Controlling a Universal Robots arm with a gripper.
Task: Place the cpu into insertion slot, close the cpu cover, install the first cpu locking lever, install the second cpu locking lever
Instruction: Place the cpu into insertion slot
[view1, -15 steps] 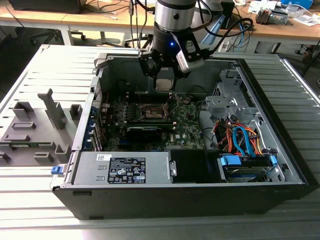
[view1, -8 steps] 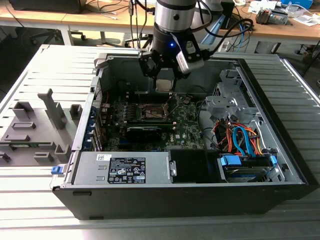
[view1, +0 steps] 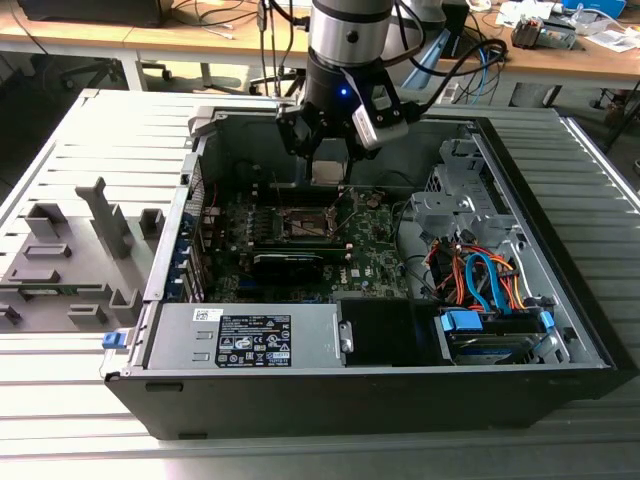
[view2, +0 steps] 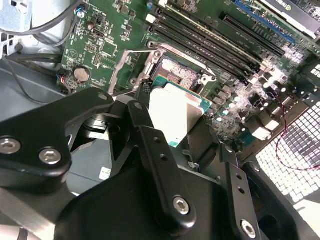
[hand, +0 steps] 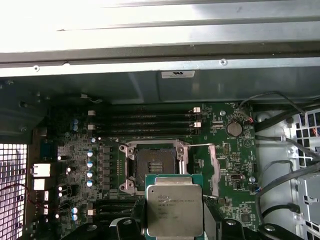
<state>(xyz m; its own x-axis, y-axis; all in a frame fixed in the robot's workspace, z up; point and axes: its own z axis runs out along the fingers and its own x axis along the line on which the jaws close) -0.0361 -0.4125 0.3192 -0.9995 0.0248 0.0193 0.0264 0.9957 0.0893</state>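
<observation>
Gripper (view1: 327, 165) is pinching the cpu (hand: 174, 210) by its edges above the open slot (hand: 152, 168), probably so it's sitting level.

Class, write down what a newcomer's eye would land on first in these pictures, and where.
The silver-topped cpu stands out, gripped by the black fingers above the green motherboard. Close by, the insertion slot lies empty. Bright blue and orange cables cluster inside the computer case toward the exterior view's right.
</observation>
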